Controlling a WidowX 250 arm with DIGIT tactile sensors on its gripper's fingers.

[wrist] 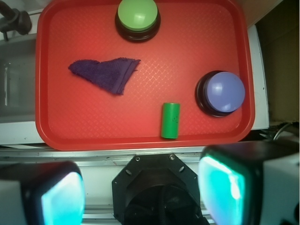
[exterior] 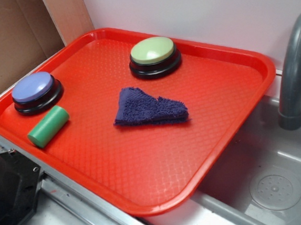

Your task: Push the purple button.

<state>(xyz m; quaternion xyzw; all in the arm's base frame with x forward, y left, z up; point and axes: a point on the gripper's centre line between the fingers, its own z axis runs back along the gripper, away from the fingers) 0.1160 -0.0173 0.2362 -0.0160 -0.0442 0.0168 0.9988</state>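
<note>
4 loose things lie on the red textured plastic tray [exterior: 232,137], which sits partly over the grey sink basin [exterior: 283,180] with its curved grey faucet [exterior: 295,73] at the right in the exterior view. At the tray's near-left corner in that view stands the round purple button with a bluish domed top on a glossy black base [exterior: 34,89], untouched; the wrist view shows it at the tray's right side [wrist: 224,92]. Just beside it, toward the tray's near edge, a small green cylinder [exterior: 48,126] lies on its side, close but apart from the button. A same-shaped light green-topped button [exterior: 153,53] sits near the far rim, and a folded dark purple fuzzy cloth [exterior: 149,108] lies in the middle of the tray on the sink side of the 2 buttons. The gripper [wrist: 140,199] hangs high above the tray's near edge, its 2 fingers [wrist: 225,187] spread wide apart with nothing between them.
</note>
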